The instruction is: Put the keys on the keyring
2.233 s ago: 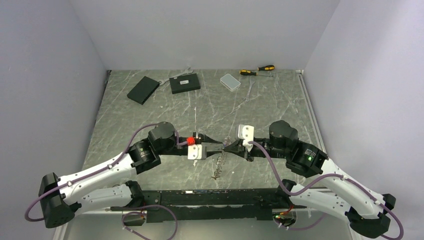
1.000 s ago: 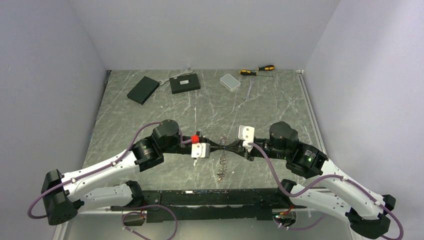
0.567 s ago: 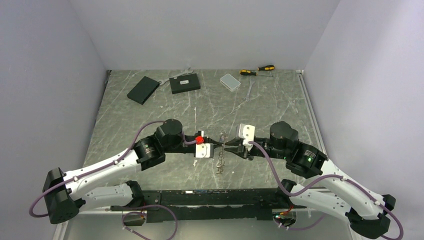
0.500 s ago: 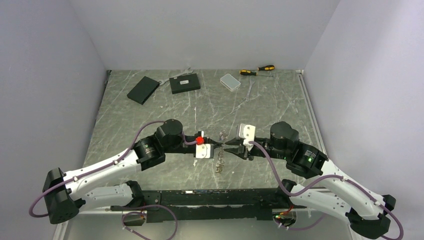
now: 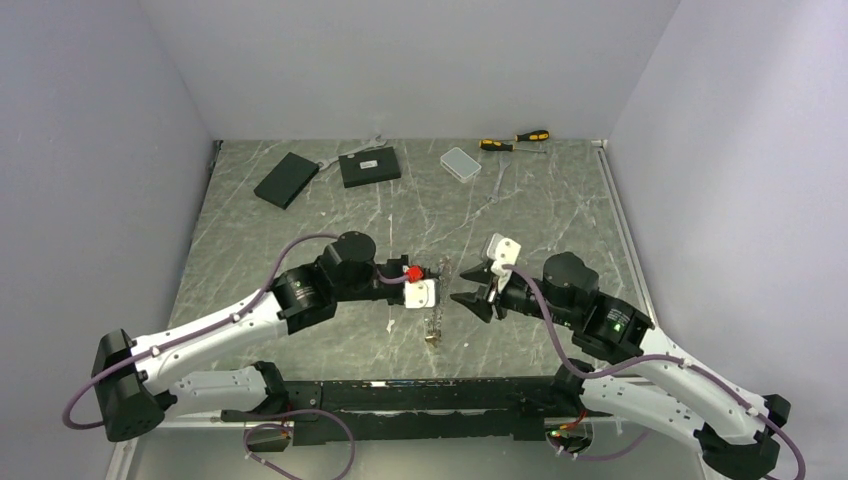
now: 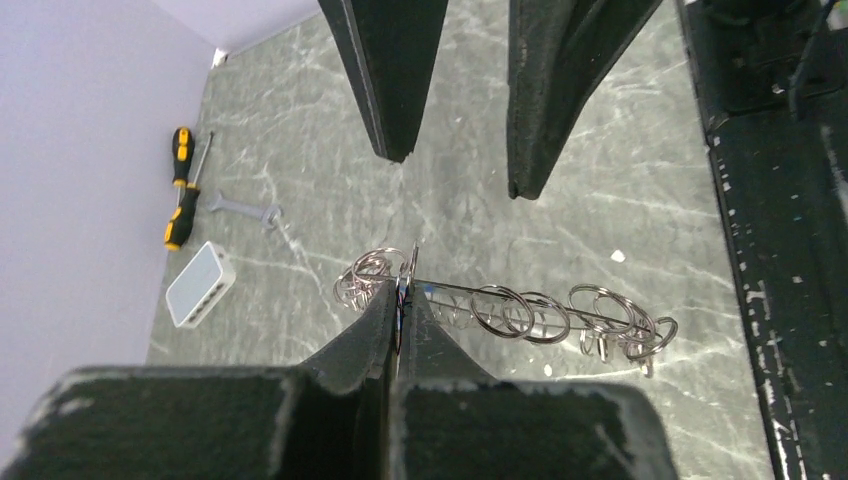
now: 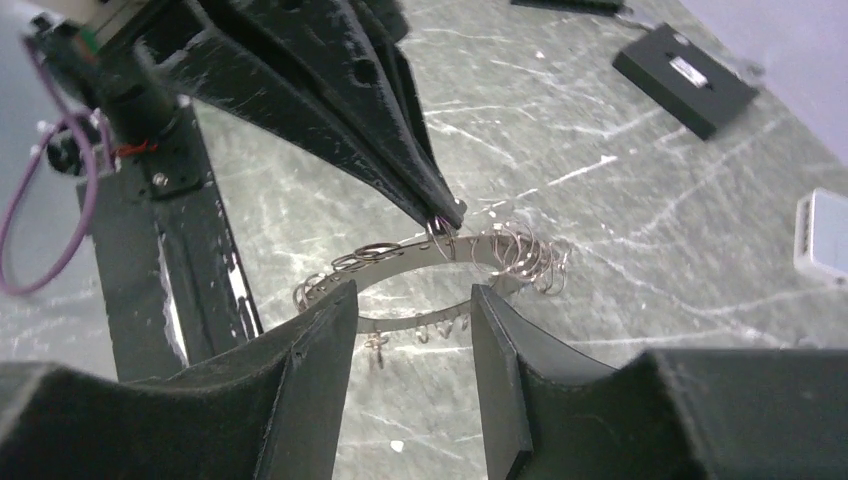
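The keyring [image 6: 520, 312] is a thin grey metal loop with several small silvery split rings on it. My left gripper [image 6: 401, 296] is shut on its upper end and holds it off the table; it hangs limp below the fingers in the top view [image 5: 434, 318]. Small silvery pieces dangle from the loop [image 7: 400, 258]; I cannot tell whether they are keys, and no blue or yellow tag is clear. My right gripper [image 7: 412, 294] is open and empty, just short of the loop, facing the left gripper's fingertips [image 7: 440, 212]. In the top view the left gripper [image 5: 440, 288] and the right gripper [image 5: 468, 302] are a small gap apart.
Along the far edge lie two yellow-handled screwdrivers [image 5: 515, 140], a white plastic box [image 5: 460, 162], two black boxes [image 5: 369, 167] [image 5: 286, 179] and a small wrench [image 5: 370, 142]. The black base rail [image 5: 420, 395] runs along the near edge.
My right gripper has let go of the keyring and opened. My left gripper has moved right and a little away, carrying the keyring alone.
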Available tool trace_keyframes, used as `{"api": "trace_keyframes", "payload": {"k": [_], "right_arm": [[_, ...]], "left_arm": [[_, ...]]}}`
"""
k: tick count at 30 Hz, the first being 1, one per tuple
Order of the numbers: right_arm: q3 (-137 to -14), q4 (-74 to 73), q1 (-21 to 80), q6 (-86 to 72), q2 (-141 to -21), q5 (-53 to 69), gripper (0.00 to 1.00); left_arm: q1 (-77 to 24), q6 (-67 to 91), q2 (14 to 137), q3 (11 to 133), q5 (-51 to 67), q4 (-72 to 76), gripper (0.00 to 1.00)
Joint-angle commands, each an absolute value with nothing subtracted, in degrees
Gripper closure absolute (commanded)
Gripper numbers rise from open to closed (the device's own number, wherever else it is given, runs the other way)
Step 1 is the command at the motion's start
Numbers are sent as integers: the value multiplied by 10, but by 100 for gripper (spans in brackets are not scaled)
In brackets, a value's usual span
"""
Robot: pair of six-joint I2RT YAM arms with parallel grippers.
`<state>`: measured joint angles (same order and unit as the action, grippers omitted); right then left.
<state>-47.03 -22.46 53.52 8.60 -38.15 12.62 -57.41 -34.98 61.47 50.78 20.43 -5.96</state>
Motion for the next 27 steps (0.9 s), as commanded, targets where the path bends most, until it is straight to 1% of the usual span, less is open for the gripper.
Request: {"api": "trace_keyframes", "payload": {"k": [1,9,13,17,22,27], "right_arm": [[-452,-154,537,-16,-379,14,50],[-426,-93,537,-205,-422,-113,47],[-407,-44,537,-254,-440,-106,45],[-406,-33,537,-289,-463,-133,43],[-402,-3,537,-303,-491,-132,40],[-405,-5,538,-321,-520,-145,40]], "left_arm": [[-574,-379,631,552,130,-70,100],[-574,-360,680,594,33,-101,100],[-574,-326,694,613,2,-100,100],[-574,-306,707,623,-18,-98,100],[-574,-282,721,629,-27,-83,100],[-574,-261,730,631,-28,-67,100]]}}
